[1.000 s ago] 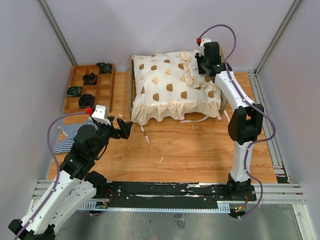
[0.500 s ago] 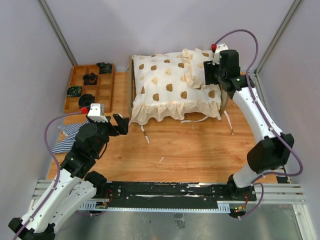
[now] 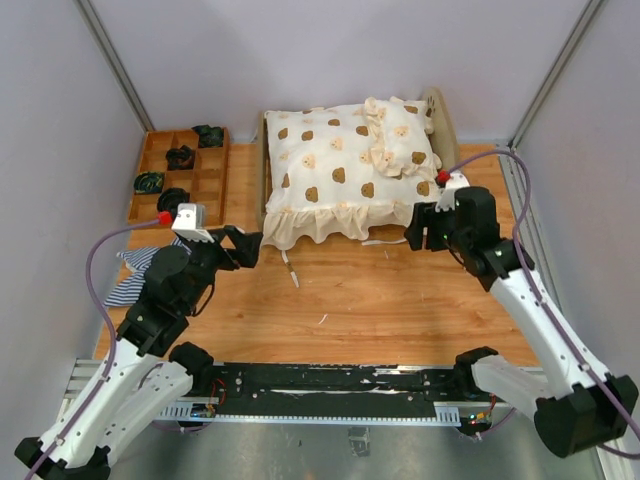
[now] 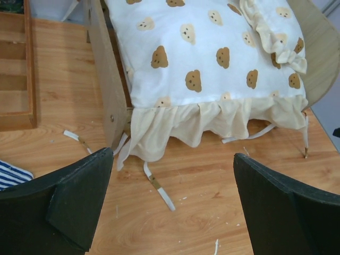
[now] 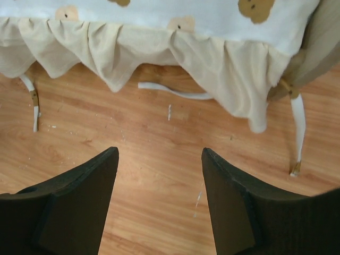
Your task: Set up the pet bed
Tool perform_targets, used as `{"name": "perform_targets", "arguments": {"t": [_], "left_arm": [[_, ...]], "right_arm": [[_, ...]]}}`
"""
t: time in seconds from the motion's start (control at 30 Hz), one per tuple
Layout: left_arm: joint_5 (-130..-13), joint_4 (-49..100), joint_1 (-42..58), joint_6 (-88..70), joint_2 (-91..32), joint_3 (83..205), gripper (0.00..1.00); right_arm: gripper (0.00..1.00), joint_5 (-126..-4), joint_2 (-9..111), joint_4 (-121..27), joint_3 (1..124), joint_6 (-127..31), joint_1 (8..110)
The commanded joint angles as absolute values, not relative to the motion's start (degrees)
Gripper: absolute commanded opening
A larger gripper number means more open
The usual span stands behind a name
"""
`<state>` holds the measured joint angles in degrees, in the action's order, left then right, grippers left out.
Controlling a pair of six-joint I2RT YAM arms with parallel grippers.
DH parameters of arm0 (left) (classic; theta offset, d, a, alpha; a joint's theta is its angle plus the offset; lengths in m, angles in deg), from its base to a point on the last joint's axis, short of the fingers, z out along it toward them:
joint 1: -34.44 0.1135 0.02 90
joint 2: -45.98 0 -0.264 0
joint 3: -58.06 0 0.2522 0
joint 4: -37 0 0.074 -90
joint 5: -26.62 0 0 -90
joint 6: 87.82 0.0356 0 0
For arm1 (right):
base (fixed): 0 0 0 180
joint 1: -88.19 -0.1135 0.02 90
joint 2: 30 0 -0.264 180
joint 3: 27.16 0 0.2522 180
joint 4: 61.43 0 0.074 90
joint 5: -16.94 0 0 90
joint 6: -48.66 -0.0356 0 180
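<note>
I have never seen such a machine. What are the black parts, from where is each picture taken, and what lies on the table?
These are two robot arms, each ending in a two-finger gripper. One picture looks down from above. The other two come from cameras on the wrists, so the black shapes there are the fingers. On the wooden table are a pet bed under a cream bear-print quilt, a brown compartment tray and a striped cloth. The left gripper and right gripper are open and hold nothing.
</note>
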<state>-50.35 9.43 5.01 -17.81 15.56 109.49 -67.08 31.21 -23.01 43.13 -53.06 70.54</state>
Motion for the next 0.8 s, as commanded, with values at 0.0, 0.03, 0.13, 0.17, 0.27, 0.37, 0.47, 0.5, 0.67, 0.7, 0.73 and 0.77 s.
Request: {"name": "perform_targets", "arguments": {"t": [0.0,0.03,0.13,0.17,0.27,0.37,0.47,0.5,0.67,0.7,0.73,0.77], "left_arm": [[-51.6,10.3,5.3,-17.7,16.5,112.5,0.99],[-51.1,9.8,5.3,-17.4,16.7,112.8,0.99],[-50.6,9.6,5.3,-16.5,17.5,113.8,0.99],[-50.7,9.7,5.3,-16.2,17.8,114.1,0.99],[-51.1,10.1,5.3,-15.5,19.2,114.3,0.99],[-51.3,10.8,5.3,-15.0,20.9,113.4,0.99],[-51.1,11.5,5.3,-14.8,22.1,111.9,0.99],[-51.0,11.5,5.3,-14.8,22.2,111.7,0.99],[-50.8,11.4,5.3,-14.6,22.4,111.1,0.99],[-50.7,11.4,5.3,-14.6,22.4,111.0,0.99],[-50.7,11.4,5.3,-14.6,22.4,110.9,0.99],[-50.4,11.5,5.2,-14.6,22.3,111.0,0.99]], "right_arm": [[0.66,-66.5,20.2,-24.9,37.6,-57.0,69.7],[0.66,-66.6,17.7,-24.9,35.9,-57.7,69.7],[0.66,-66.8,11.5,-25.3,32.5,-59.0,69.7],[0.67,-66.6,9.8,-25.5,31.6,-59.4,69.7],[0.67,-66.4,6.0,-25.4,29.7,-60.8,69.7],[0.67,-66.4,3.4,-25.8,28.5,-62.1,69.7],[0.67,-66.5,2.5,-27.1,27.3,-62.7,69.7],[0.67,-66.4,2.6,-27.1,27.2,-62.8,69.7],[0.67,-65.9,3.3,-27.1,27.2,-63.5,69.7],[0.67,-65.9,3.3,-27.1,27.3,-63.6,69.7],[0.67,-65.8,3.3,-27.1,27.4,-63.5,69.7],[0.67,-65.7,3.3,-27.0,27.4,-63.5,69.7]]}}
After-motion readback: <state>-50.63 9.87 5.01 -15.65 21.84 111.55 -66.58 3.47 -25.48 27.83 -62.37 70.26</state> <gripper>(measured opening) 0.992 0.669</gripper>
